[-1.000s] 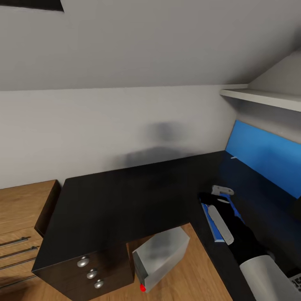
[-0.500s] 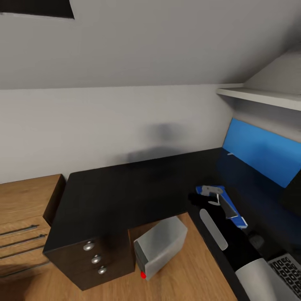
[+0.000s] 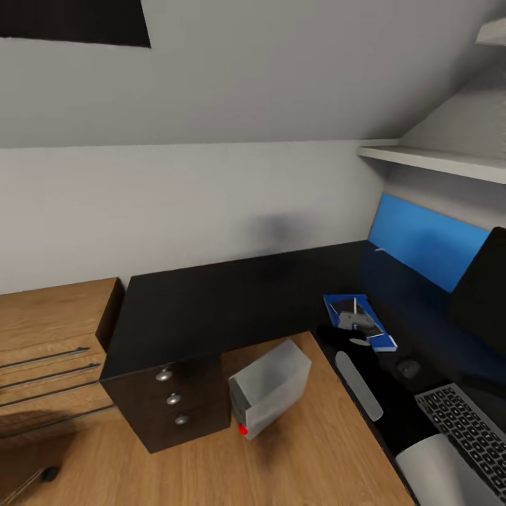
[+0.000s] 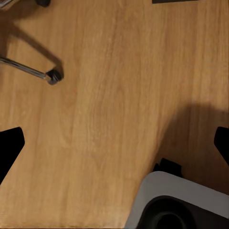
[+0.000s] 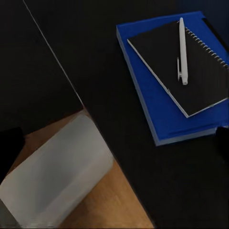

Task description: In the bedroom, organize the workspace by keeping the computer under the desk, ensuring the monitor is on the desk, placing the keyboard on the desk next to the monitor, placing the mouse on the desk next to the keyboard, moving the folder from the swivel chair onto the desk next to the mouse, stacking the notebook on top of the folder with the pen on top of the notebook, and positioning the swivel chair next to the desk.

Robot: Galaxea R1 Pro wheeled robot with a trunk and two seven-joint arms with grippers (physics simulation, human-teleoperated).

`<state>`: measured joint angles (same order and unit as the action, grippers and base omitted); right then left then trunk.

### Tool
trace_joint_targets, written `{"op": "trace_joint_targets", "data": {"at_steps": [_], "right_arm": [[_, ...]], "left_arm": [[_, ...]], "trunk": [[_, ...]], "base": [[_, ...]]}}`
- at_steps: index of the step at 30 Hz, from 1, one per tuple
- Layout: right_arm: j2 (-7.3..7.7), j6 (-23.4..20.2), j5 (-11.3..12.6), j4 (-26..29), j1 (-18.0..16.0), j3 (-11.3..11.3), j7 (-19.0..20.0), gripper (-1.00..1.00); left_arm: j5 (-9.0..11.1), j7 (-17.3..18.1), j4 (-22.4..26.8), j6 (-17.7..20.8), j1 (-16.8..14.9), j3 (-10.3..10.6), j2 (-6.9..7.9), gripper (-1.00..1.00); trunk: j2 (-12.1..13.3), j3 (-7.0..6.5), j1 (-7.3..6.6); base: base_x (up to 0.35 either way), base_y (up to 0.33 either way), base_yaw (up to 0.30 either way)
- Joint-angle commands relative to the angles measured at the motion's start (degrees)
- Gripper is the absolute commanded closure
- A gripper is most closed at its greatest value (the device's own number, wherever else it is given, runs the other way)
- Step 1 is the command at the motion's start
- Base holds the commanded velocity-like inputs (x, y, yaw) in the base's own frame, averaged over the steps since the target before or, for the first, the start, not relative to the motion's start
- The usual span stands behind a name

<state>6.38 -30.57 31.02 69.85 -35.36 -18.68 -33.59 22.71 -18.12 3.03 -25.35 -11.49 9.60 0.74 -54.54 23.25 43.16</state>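
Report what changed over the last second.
Mostly the head camera swung, shifting the whole view and bringing the keyboard and mouse into sight. The right gripper shifted slightly above the folder, jaws open, holding nothing. Folder, notebook, pen on the desk and computer below look unmoved.

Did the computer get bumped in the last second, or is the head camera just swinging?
No. The computer sits as close beside the drawer unit, under the desk's inner corner, as before; the whole view shifted.

Keyboard (image 3: pixel 464 436), monitor (image 3: pixel 485 295) cut by frame edge; mouse (image 3: pixel 407 367) blurry.
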Motion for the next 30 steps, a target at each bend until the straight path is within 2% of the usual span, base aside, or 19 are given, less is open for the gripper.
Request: {"op": "trace_joint_targets", "data": {"at_steps": [1, 2, 6, 10, 14, 15, 16, 20, 24, 26, 29, 30], "right_arm": [[0.05, -0.07, 0.49, 0.03, -0.06, -0.23, -0.55, -1.0], [0.03, -0.05, 0.48, 0.0, -0.06, -0.26, -0.54, -1.0], [-1.59, 0.15, 0.18, -0.19, 0.41, -3.23, -0.68, -1.0], [-3.0, 0.8, 0.02, -1.05, 0.75, -6.66, -1.58, -1.0], [-4.02, 1.58, 0.0, -1.84, 0.97, -8.7, -2.8, -1.0], [-4.82, 3.01, -0.04, -3.42, 1.66, -10.6, -3.81, -1.0], [-4.96, 3.62, -0.05, -4.07, 1.86, -11.11, -3.96, -1.0], [-5.5, 10.57, -0.06, -10.06, 2.62, -15.63, -4.52, -1.0], [-5.72, 15.63, -0.02, -15.31, 3.1, -18.63, -4.58, -1.0], [-6.22, 22.49, -0.02, -23.29, 4.21, -20.95, -4.53, -1.0], [-7.04, 27.59, -0.04, -28.89, 4.65, -22.09, -4.51, -1.0], [-7.66, 31.05, -0.06, -32.87, 4.85, -22.65, -4.5, -1.0]], "left_arm": [[0.38, -0.26, 0.06, -0.02, -0.03, 0.5, 0.08, -1.0], [0.42, -0.26, 0.11, 0.04, -0.03, 0.5, 0.15, -1.0], [0.56, -0.24, 0.27, 0.18, -0.03, 0.56, 0.3, -1.0], [0.58, -0.25, 0.3, 0.04, -0.03, 0.58, 0.31, -1.0], [0.58, -0.25, 0.32, -0.07, -0.03, 0.59, 0.31, -1.0], [0.58, -0.25, 0.49, -0.11, -0.03, 0.59, 0.31, -1.0], [0.58, -0.25, 0.54, -0.12, -0.03, 0.59, 0.31, -1.0], [0.59, -0.25, 0.77, -0.14, -0.03, 0.59, 0.28, -1.0], [0.59, -0.25, 0.81, -0.14, -0.03, 0.59, 0.24, -1.0], [0.59, -0.25, 0.83, -0.14, -0.03, 0.59, 0.21, -1.0], [0.54, -0.25, 0.85, -0.13, -0.03, 0.59, 0.18, -1.0], [0.53, -0.25, 0.84, -0.1, -0.03, 0.59, 0.16, -1.0]], "trunk": [[-0.05, 0.02, -0.03], [-0.05, -0.03, -0.03], [-0.05, -0.3, -0.03], [-0.05, -0.6, -0.03], [-0.05, -0.9, -0.03], [-0.05, -0.97, -0.03], [-0.05, -1.05, -0.03], [-0.05, -1.35, -0.03], [-0.05, -1.66, -0.03], [-0.05, -1.82, -0.03], [-0.05, -2.07, -0.03], [-0.05, -2.15, -0.03]], "base": [[-0.336, 0.0, 0.093], [-0.335, 0.0, 0.106], [-0.28, 0.0, 0.143], [-0.11, 0.0, 0.153], [-0.037, 0.0, 0.156], [-0.011, 0.0, 0.157], [-0.008, 0.0, 0.157], [-0.003, 0.0, 0.156], [-0.001, 0.0, 0.149], [0.0, 0.0, 0.13], [0.0, 0.0, 0.106], [0.0, 0.0, 0.064]]}}
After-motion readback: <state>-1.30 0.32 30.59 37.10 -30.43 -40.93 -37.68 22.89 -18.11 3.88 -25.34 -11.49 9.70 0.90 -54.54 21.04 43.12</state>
